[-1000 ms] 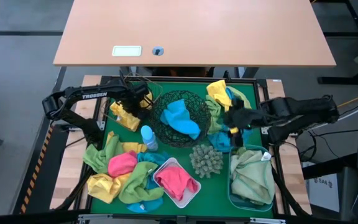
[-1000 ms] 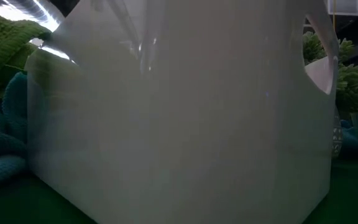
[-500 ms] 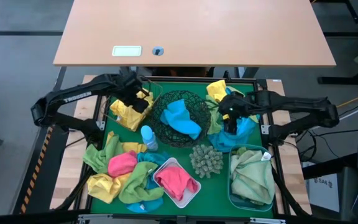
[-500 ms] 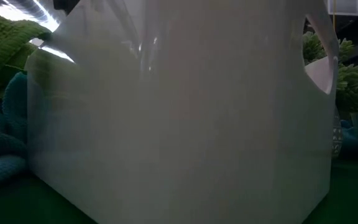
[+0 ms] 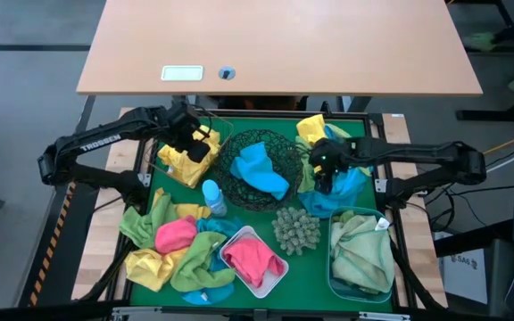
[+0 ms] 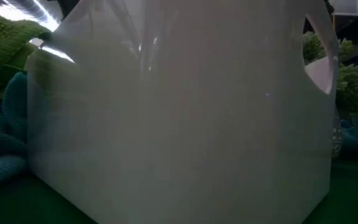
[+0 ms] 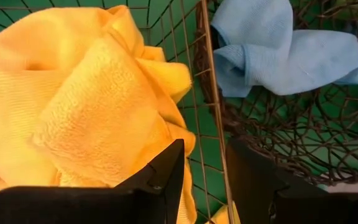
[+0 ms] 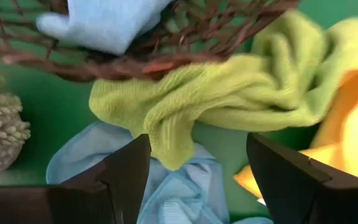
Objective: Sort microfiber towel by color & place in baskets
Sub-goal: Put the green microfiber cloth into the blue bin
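Left end effector (image 5: pixel 200 147) sits over the yellow towels (image 7: pixel 73 106) in the wire basket (image 7: pixel 211 93), fingers apart (nothing held) — right end effector (image 5: pixel 321 178) spread wide, lime green towel (image 8: pixel 229 106) straight ahead beside the black mesh bowl (image 5: pixel 279 147).

A green mat (image 5: pixel 315 259) bears loose towels (image 5: pixel 172 245), four baskets, a spiky ball (image 5: pixel 296 229) and a blue bottle (image 5: pixel 212 197), nearer than both grippers
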